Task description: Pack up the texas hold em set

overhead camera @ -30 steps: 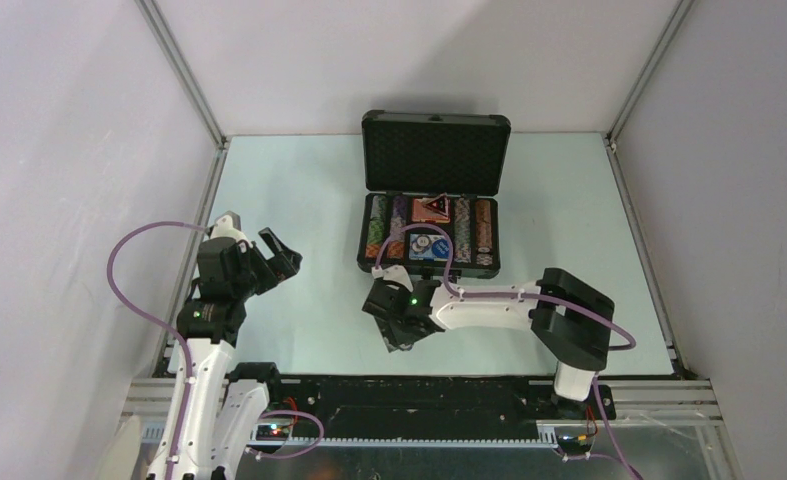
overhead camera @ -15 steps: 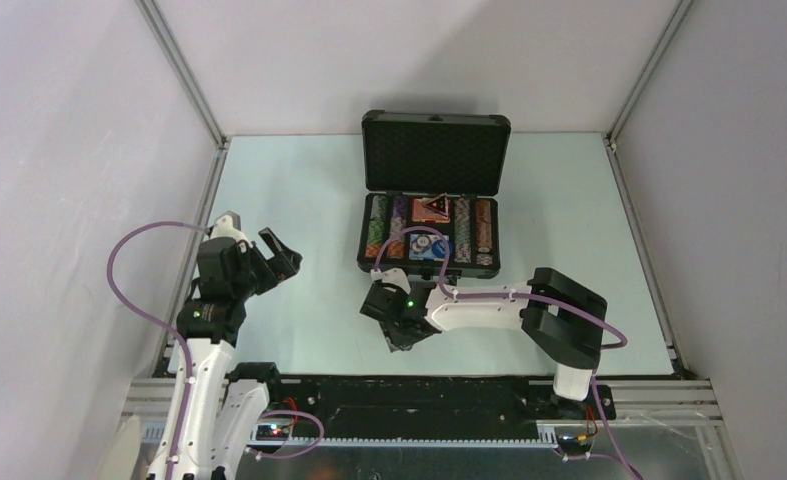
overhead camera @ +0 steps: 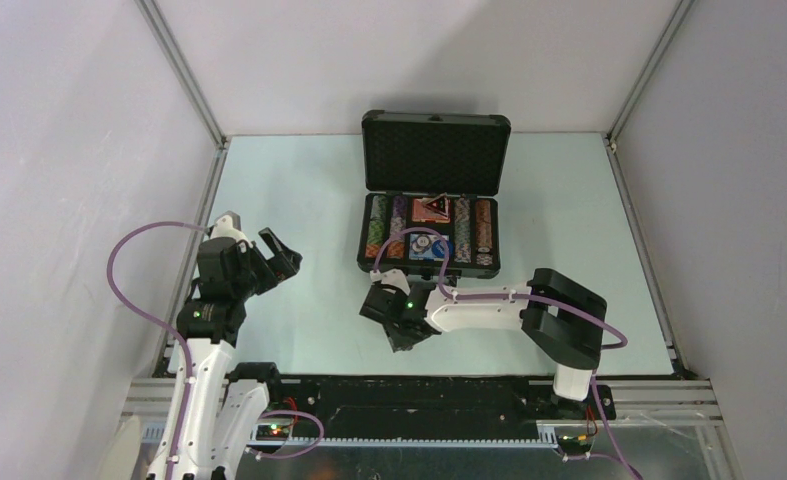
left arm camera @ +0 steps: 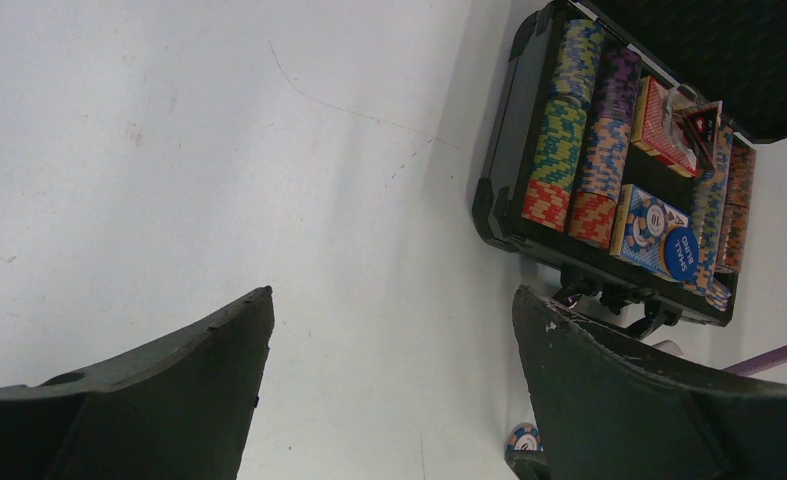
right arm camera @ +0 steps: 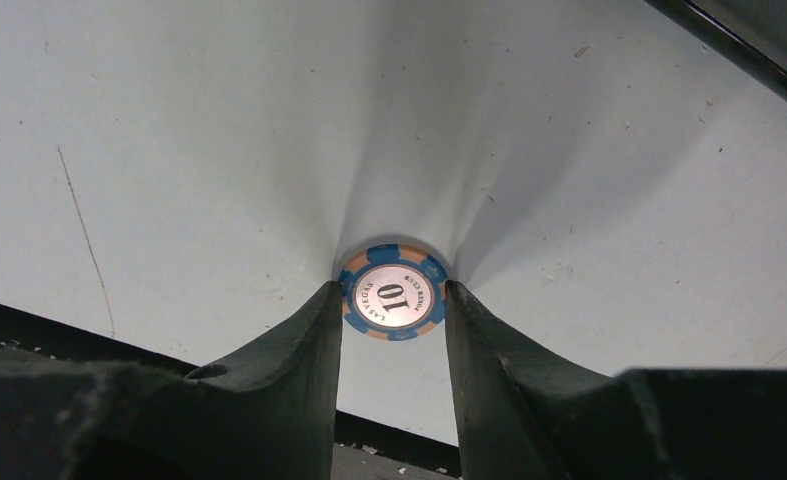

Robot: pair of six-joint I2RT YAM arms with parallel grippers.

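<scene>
Right hand (right arm camera: 393, 297) grips chip (right arm camera: 393, 292) lying flat, face up.

Matt, faintly scratched pale table (right arm camera: 169, 150); smooth printed chip (right arm camera: 393, 292); dimpled black foam lid lining (overhead camera: 436, 153).

- Open briefcase (overhead camera: 362, 252), lid (overhead camera: 435, 152) upright, blocks the table's (overhead camera: 289, 190) 12 o'clock.
- Right arm (overhead camera: 489, 305) bars 5 o'clock.
- Bare lanes at 10 and 2 o'clock.
- Chip (right arm camera: 393, 292) fills the right gripper (right arm camera: 393, 300) gap.
</scene>
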